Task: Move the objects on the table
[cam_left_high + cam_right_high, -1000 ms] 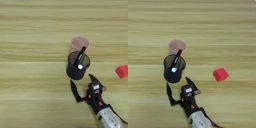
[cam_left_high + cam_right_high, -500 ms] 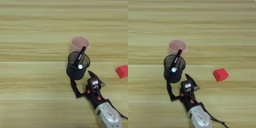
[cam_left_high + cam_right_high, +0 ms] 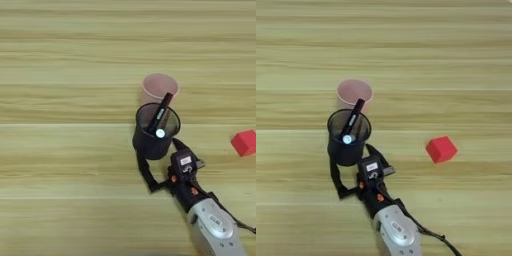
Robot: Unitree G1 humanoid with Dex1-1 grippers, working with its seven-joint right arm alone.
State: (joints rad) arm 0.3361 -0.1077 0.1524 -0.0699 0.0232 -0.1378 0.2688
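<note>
Wood-grain table (image 3: 60, 60) with horizontal plank lines, seen from above. The black mesh pen cup (image 3: 154, 135) stands upright just before the pink cup (image 3: 159, 88), a white-tipped marker (image 3: 160, 118) leaning inside. The right gripper (image 3: 160, 156), entering from below, has its fingers spread on either side of the pen cup's base, probably aligned for a grasp. The red cube (image 3: 441, 149) lies well apart to the right.

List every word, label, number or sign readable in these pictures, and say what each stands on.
None can be read.
White label on top of the right gripper: too blurred to read.
Dark mark on the silver forearm: too blurred to read.
Pen cup, pink cup, red cube: no markings visible.
</note>
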